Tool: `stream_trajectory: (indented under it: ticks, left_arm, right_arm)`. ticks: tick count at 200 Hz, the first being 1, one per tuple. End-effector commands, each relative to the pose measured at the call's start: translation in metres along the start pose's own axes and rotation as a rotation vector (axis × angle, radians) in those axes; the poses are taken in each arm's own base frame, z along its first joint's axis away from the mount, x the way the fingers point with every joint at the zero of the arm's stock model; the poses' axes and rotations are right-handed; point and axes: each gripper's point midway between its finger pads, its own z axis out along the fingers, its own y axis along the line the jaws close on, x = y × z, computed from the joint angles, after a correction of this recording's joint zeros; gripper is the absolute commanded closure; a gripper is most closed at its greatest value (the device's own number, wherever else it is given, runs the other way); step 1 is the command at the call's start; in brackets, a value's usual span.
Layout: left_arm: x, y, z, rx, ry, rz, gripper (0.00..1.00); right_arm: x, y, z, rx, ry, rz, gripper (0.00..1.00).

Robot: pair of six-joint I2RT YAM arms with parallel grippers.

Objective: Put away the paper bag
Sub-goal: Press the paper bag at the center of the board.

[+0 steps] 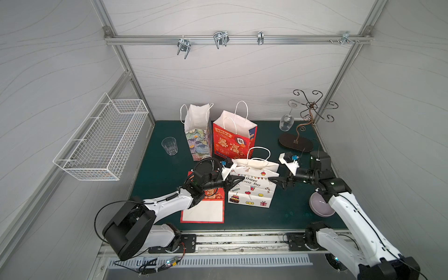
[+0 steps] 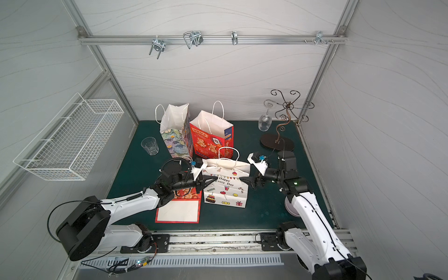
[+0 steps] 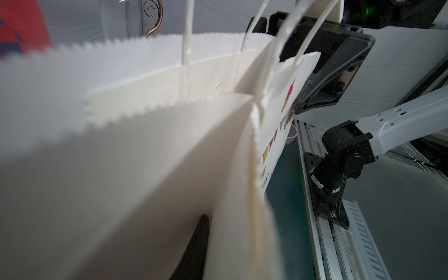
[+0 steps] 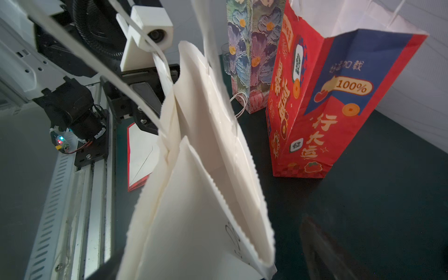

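The white paper bag (image 1: 252,191) stands mid-way across the green table (image 1: 278,218), mouth up, side folds drawn inward. The wrist views show its pale lining. The left gripper (image 1: 242,180) is pinched onto the bag's left edge, while the right gripper (image 1: 270,180) has its jaws spread either side of the right edge.

Behind, a floral bag (image 1: 197,139) and a red bag (image 1: 232,140) stand open, side by side. A flat red bag (image 1: 203,211) lies under the left arm. A tumbler (image 1: 169,145) sits upright below the wall-hung wire basket (image 1: 101,138) — a wine glass (image 1: 286,122) hangs inverted from the rack (image 1: 308,116). A lilac bowl (image 1: 320,207) sits beneath the right arm.
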Motion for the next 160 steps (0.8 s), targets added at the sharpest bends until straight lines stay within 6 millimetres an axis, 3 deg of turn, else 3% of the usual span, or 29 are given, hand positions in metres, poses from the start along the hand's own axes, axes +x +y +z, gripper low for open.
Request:
stream_trajectory:
  ticks: [1,27,54,103,121,138,160]
  left_arm:
    - [-0.02,-0.001,0.0,-0.002,-0.046,0.054,0.79]
    - [-0.021,0.0,0.0,-0.008,-0.05,0.049,0.79]
    - [-0.022,0.001,-0.001,-0.016,-0.056,0.042,0.79]
    - [-0.028,0.006,-0.002,-0.049,-0.086,0.027,0.76]
    - [-0.036,0.009,-0.007,-0.085,-0.114,0.02,0.69]
    - [-0.047,0.009,-0.017,-0.131,-0.141,0.022,0.58]
    - [-0.062,0.007,-0.045,-0.225,-0.155,0.072,0.4]
  right_arm:
    - [-0.017,0.009,0.002,-0.094,-0.088,-0.086,0.24]
    - [-0.014,0.011,0.007,-0.144,-0.101,-0.076,0.46]
    - [-0.012,0.011,0.008,-0.146,-0.107,-0.087,0.56]
    - [-0.012,0.014,0.008,-0.163,-0.111,-0.103,0.88]
    - [-0.016,0.018,0.005,-0.175,-0.109,-0.109,1.0]
    - [-0.021,0.021,0.0,-0.173,-0.099,-0.104,1.0]
    - [-0.031,0.029,-0.011,-0.166,-0.085,-0.109,1.0]
